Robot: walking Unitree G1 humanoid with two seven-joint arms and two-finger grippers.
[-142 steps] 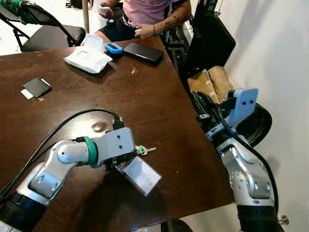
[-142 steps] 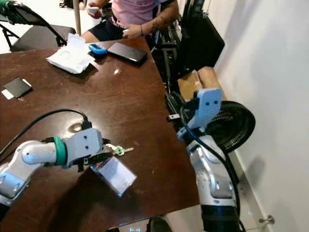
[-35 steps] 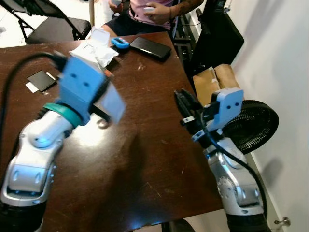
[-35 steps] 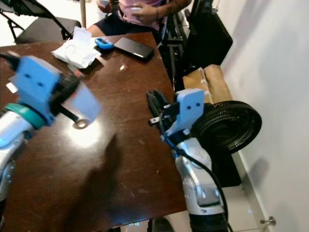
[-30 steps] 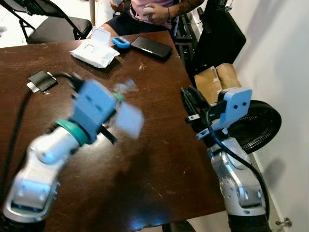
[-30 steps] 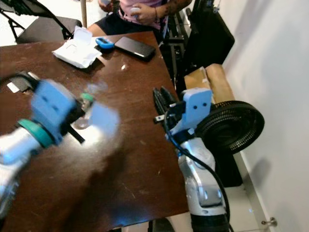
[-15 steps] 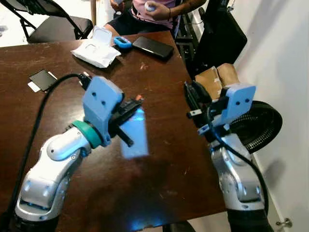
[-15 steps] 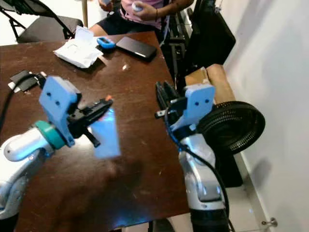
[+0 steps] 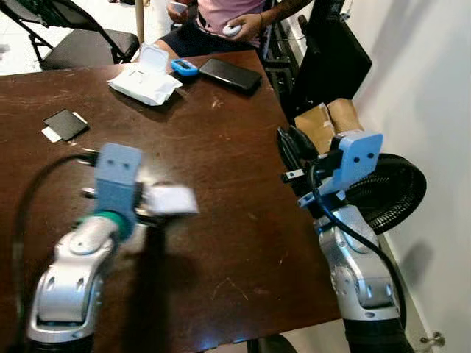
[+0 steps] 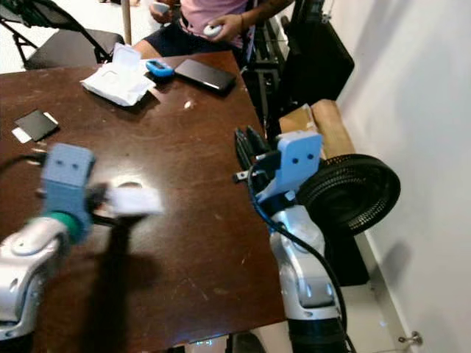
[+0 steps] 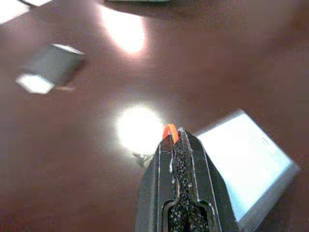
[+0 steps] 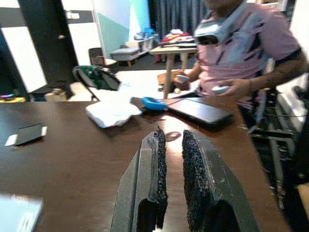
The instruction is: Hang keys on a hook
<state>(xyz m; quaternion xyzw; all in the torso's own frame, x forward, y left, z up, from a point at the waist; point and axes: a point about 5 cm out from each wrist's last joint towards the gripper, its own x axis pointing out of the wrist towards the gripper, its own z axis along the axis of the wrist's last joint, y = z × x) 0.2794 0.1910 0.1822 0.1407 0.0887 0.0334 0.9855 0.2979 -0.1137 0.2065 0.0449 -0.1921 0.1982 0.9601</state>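
The scene is being lit brightly from above. Glare is being thrown off the tabletop (image 11: 130, 130), and a dark shadow is being cast beneath the left arm (image 9: 81, 257), which is being smeared by motion blur. The right wrist view is being rendered softly.

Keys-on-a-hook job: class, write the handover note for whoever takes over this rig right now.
Left end effector: shut on the key bunch, held above the brown table. The bunch is blurred; its clear card is what can be made out.
Right end effector: fingers slightly apart, holding nothing, raised at the table's right edge.
Done: the bunch is gripped and off the table.
Left: find the hook, carry the bunch to it, hang it, release.
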